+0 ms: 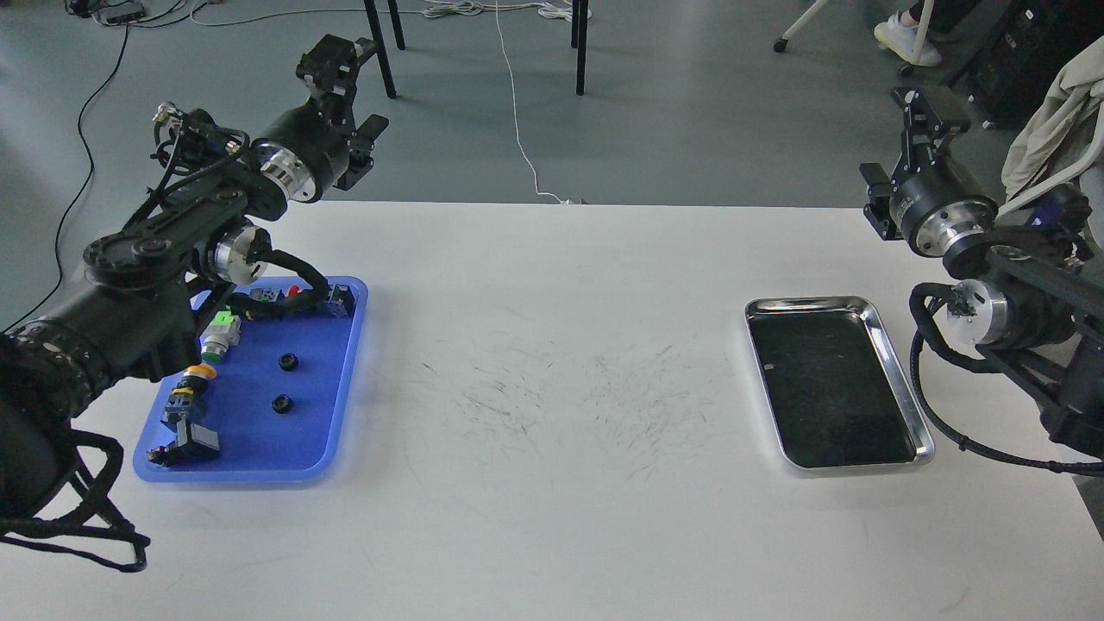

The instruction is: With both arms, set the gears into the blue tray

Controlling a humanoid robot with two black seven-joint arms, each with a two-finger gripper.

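1. Blue plastic forms the shallow tray [332, 431] at the left of the white table [552, 517]; both gears lie inside it on its bare floor.
2. The farther gear [288, 362] sits near the tray's middle, and the nearer gear [281, 403] lies just below it in the view, the two close but apart.
3. Push-button switches line the tray's left side: a green-capped one [221, 333], a yellow-capped one [191, 385] and a dark one [185, 447] at the front corner.
4. More dark parts [297, 302] lie along the tray's far edge, partly behind the arm's cable.
5. The left gripper [349, 103] is raised beyond the table's far edge, above the floor; its fingers stand apart and hold nothing.
6. The right gripper [914, 129] hangs at the far right edge of the table, pointing upward; its fingers stand apart and hold nothing.
7. A silver metal tray [897, 362] with a dark inside rests on the table's right side, well apart from the blue one.
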